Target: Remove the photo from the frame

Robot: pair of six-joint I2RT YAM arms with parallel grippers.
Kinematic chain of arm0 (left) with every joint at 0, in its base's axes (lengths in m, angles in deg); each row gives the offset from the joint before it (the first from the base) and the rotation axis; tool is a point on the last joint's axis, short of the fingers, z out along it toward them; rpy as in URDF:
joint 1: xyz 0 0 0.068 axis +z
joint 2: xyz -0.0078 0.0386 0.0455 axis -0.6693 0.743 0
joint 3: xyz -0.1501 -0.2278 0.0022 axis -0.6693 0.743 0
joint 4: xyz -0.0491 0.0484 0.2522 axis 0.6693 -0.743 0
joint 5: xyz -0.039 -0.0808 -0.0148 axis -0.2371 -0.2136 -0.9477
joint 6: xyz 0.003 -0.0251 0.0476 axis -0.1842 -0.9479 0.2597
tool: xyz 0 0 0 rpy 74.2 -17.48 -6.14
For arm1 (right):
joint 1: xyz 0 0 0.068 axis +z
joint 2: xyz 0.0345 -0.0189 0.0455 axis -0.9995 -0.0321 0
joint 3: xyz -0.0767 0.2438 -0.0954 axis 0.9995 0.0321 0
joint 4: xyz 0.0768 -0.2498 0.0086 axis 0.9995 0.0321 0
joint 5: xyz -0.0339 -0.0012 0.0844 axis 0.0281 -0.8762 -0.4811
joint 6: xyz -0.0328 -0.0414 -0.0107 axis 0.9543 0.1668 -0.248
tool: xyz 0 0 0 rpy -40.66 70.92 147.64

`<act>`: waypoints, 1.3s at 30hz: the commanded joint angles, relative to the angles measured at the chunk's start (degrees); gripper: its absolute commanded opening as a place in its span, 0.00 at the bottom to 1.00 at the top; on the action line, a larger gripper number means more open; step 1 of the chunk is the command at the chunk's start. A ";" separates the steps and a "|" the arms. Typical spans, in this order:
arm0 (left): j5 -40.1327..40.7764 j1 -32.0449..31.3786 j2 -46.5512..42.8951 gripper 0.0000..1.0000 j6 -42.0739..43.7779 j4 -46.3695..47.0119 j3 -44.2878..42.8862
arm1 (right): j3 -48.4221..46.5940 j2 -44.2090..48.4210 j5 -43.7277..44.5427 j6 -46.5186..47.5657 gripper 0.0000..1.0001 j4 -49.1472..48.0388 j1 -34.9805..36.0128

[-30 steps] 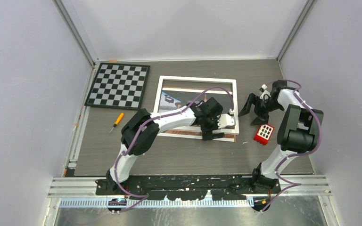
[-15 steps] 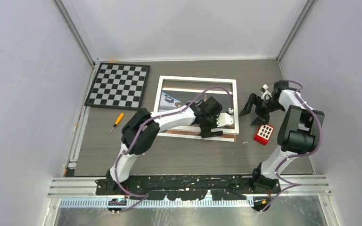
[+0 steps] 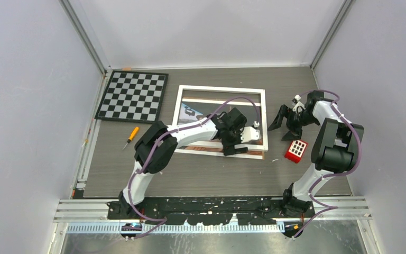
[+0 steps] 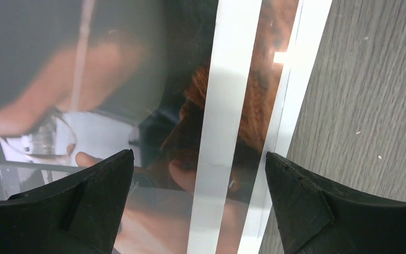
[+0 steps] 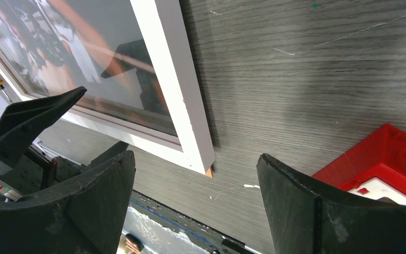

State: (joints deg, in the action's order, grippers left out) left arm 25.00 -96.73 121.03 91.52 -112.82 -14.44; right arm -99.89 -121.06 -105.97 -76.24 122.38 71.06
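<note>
Frame (image 3: 222, 89) is laid face up on the table (image 3: 217, 177), white border on top. Photo (image 3: 194, 112) lies under it, shifted so that its near edge sticks out past the frame's near side. The back of the frame is underneath and can't be seen.

Left hand (image 4: 198, 155) is held over the near-right part of the frame, jaws wide apart with nothing between them. In its wrist view one finger is over the photo area and the other over the photo's own white edge, where it meets bare table. Contact with the frame can't be confirmed from either view; it reads as a low hover.

Right hand (image 5: 195, 156) is placed just beside the frame's right edge, off the frame. It is also spread wide and empty, and the frame's near-right corner is taken in by its wrist view. A red block (image 3: 296, 150) is sat to the right of the frame, close to that hand.

Step judged: early — access stage. The photo can be reached at its near edge, which sticks out from under the frame.

Next move, as judged: a grip at the near side, where the photo sticks out, is called for — one finger above the rim, one beneath. The edge lies flat, so a fingertip has to be worked under it. The right hand is well placed to take the edge once it is raised. The red block is to be kept clear of.
</note>
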 commanded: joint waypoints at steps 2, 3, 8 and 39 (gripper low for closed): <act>-0.98 1.39 -2.93 0.96 1.50 -3.29 1.22 | -1.20 0.38 -1.16 0.31 0.89 -0.30 -0.21; -1.11 1.56 -3.01 0.97 1.55 -3.45 1.26 | -1.22 0.38 -1.15 0.34 0.88 -0.36 -0.22; -1.44 2.14 -3.35 0.97 2.10 -4.14 1.85 | -1.27 0.21 -1.09 0.15 0.89 -0.49 -0.30; -6.67 5.59 -6.23 0.77 7.88 -5.36 3.93 | -1.09 -0.68 -1.44 -0.96 0.88 -1.40 -0.28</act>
State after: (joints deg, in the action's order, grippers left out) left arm 20.15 -91.53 118.00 96.27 -117.82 -10.38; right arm -99.89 -121.50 -106.30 -76.52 121.85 71.06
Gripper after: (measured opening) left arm 0.783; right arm 0.880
